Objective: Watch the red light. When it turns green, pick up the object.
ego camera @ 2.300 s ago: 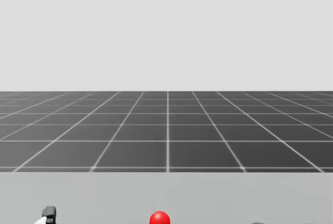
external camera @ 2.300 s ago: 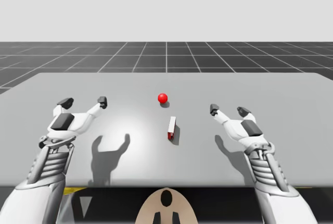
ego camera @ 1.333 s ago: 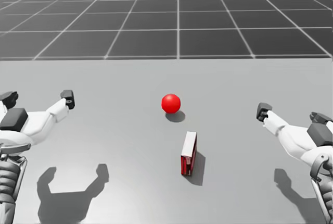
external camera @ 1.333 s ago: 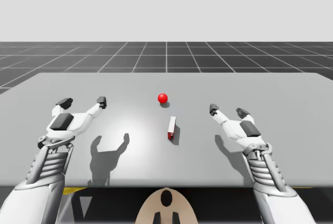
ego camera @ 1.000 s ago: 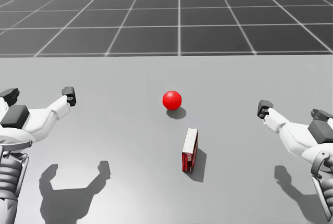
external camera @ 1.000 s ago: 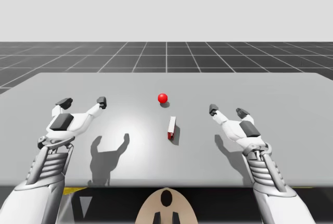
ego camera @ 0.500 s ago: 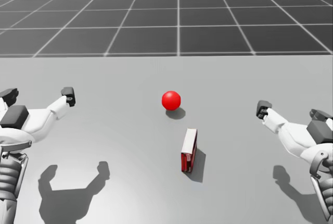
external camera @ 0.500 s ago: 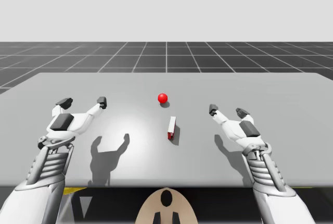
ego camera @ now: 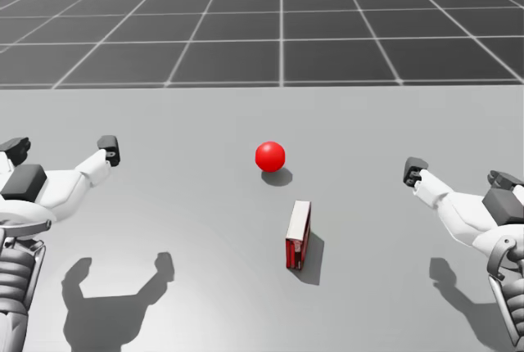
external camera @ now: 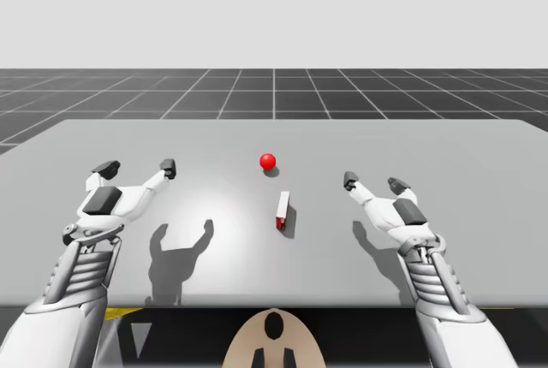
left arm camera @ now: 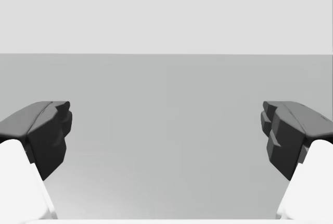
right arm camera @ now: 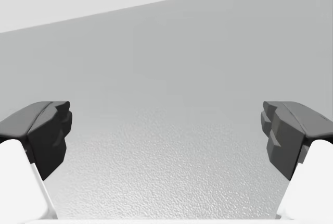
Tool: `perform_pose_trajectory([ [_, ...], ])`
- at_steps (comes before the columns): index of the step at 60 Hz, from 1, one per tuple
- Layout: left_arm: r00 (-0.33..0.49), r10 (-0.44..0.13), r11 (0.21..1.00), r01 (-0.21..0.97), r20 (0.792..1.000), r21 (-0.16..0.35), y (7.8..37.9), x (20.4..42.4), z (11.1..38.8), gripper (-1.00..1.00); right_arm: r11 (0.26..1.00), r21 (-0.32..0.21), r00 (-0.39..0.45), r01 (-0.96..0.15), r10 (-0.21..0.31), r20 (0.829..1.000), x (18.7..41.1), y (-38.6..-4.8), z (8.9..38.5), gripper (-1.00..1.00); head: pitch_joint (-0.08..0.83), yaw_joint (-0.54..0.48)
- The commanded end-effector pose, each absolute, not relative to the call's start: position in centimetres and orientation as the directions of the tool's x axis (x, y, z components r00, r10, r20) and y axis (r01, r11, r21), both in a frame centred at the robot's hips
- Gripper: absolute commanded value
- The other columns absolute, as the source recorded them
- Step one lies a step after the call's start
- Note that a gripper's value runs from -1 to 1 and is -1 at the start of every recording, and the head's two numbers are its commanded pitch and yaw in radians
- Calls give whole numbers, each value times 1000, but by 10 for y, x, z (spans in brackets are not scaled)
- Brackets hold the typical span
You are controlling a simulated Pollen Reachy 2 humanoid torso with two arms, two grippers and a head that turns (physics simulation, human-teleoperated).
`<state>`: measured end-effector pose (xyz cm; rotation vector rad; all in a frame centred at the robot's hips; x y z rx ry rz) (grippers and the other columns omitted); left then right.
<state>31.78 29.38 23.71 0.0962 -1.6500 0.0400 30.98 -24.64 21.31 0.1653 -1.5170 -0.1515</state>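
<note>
The light is a red ball (external camera: 268,161) (ego camera: 270,155) resting on the grey table (external camera: 445,154) near its middle. Just in front of it a small red and white box (external camera: 282,210) (ego camera: 298,233) stands on its long edge. My left gripper (external camera: 137,165) (ego camera: 61,149) hovers open over the table well to the left of the box. My right gripper (external camera: 373,181) (ego camera: 454,173) hovers open well to the right of it. In both wrist views the dark fingertips (left arm camera: 49,130) (right arm camera: 283,130) stand wide apart with only bare table between them.
The far table edge (ego camera: 262,88) lies beyond the ball, with a dark gridded floor (external camera: 274,90) behind it. The arms cast shadows on the table (external camera: 175,252) in front of each gripper.
My head turned down from the horizon to the table. My right gripper drifted slightly left. The ball stays red and the box has not moved.
</note>
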Motion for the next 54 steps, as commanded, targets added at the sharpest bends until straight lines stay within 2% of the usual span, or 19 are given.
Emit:
perform_pose_trajectory([
  [1, -79, -40, 996, -85, 996, 34, 294, 318, 237, -1000, 976, 220, 54, -7, -219, 974, 309, -240, 210, -1000, 479, 52],
  [21, -78, -39, 996, -84, 996, 33, 293, 317, 237, -1000, 977, 212, 50, -4, -212, 976, 309, -240, 210, -1000, 493, 42],
  [37, -76, -41, 996, -82, 996, 35, 292, 318, 237, -1000, 977, 212, 50, -4, -211, 976, 309, -240, 210, -1000, 621, -6],
  [54, -78, -40, 996, -79, 996, 34, 292, 317, 238, -1000, 978, 206, 53, -22, -204, 977, 306, -235, 213, -1000, 645, -43],
])
